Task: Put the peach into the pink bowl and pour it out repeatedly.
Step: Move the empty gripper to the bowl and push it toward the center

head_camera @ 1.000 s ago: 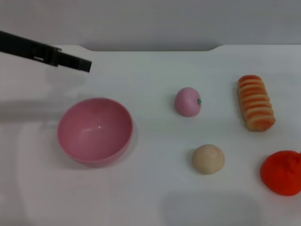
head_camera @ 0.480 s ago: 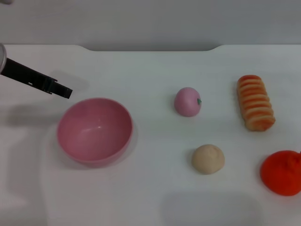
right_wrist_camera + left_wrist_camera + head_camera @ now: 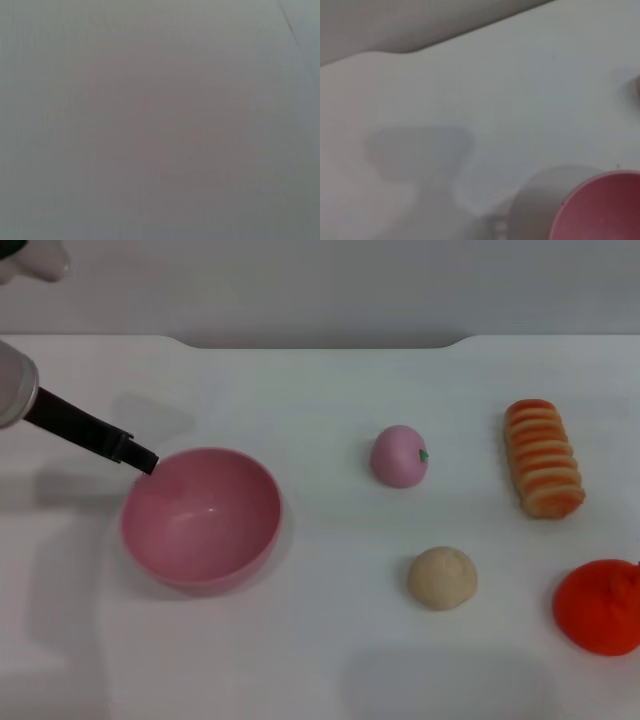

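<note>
Left gripper (image 3: 143,460): tip at pink bowl (image 3: 200,518) far rim; jaws' state cannot be told.
Right gripper: unseen.
Pink bowl: empty.
Peach (image 3: 399,456): on worktop (image 3: 320,660), well beyond bowl from jaws.
Risk: a poor rim grip may tip or skid the bowl.

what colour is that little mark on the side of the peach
Green: a tiny spot on the pale pink peach, on its side facing the striped bread. It shows best in the head view.
</note>
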### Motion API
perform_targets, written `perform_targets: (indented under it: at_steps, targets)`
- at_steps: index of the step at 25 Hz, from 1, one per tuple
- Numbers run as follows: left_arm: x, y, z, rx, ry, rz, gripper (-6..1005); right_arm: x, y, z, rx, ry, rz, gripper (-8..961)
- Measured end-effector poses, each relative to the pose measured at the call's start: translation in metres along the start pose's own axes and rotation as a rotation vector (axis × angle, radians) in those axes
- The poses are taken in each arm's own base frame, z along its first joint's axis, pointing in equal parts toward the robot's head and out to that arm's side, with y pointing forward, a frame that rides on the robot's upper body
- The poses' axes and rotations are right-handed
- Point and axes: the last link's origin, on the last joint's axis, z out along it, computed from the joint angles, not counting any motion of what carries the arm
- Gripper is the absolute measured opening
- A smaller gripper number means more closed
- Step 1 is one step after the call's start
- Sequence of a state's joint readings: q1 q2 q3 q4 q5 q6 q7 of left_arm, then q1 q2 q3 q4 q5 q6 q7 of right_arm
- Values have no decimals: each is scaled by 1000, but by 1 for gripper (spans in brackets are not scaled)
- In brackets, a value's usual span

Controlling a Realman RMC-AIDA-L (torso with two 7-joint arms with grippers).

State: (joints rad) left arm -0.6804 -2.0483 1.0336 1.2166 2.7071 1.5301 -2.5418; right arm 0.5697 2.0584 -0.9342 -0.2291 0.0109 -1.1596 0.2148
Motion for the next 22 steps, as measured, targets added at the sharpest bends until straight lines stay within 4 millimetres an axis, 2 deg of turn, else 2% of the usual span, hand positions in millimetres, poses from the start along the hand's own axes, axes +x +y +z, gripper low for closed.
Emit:
perform_targets:
  at_steps: [12,22]
  targets:
    - [-9,-4,14,-10,-28,-26,567,-3,3,5,-9,-10,2,556]
    - [-18,1,31,-26,-70,-27,565,-3,5,6,-12,-12,4,552]
